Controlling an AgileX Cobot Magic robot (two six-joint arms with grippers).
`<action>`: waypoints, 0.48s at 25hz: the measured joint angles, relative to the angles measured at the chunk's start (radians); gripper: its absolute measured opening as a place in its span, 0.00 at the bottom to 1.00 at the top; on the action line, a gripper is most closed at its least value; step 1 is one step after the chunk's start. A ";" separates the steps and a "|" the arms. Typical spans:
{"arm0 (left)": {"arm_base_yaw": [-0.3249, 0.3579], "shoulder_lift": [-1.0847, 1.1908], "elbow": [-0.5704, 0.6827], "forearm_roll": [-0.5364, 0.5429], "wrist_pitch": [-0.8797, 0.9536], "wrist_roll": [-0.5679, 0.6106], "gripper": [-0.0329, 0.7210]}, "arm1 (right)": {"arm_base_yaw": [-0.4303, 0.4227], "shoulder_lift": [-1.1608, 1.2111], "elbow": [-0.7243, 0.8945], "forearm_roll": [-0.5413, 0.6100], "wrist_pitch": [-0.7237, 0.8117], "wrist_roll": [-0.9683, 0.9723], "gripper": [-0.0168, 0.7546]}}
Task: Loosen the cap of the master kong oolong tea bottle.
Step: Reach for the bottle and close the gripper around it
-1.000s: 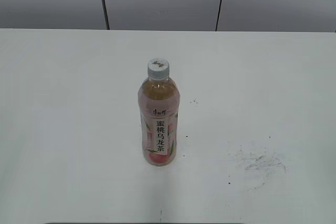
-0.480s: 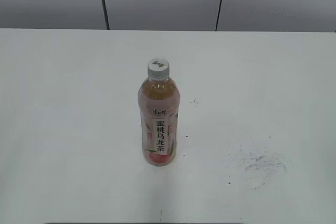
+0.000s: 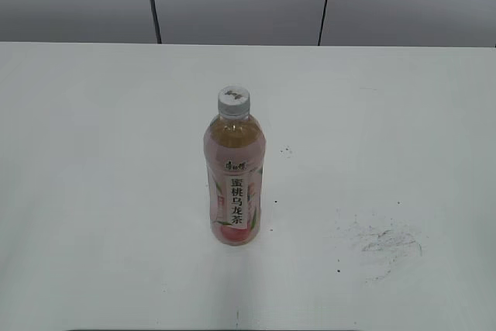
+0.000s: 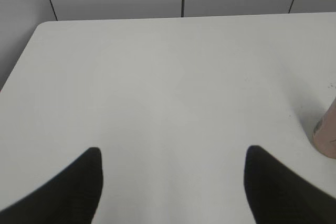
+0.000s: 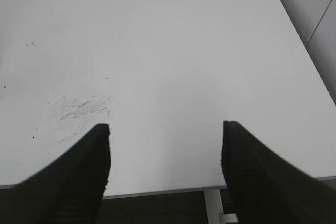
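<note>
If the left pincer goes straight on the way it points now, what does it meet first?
Probably only the bare white table. The left pincer stands open, with nothing ahead between its fingers. The tea bottle sits far right, outside that line, though depth is unclear.

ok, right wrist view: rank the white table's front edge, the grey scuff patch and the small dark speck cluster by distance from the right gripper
From the right gripper:
1. white table's front edge, just below the fingertips.
2. grey scuff patch, ahead-left.
3. dark speck cluster, far left.
</note>
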 joint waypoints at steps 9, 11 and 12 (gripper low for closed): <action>-0.075 0.001 -0.017 0.015 -0.120 0.005 0.71 | 0.000 0.000 0.000 0.000 0.000 0.000 0.67; -0.075 0.020 -0.017 0.008 -0.197 0.005 0.71 | 0.000 0.000 0.000 0.000 0.000 0.000 0.67; -0.075 0.033 -0.017 0.002 -0.230 0.005 0.71 | 0.000 0.000 0.000 0.000 0.000 0.000 0.67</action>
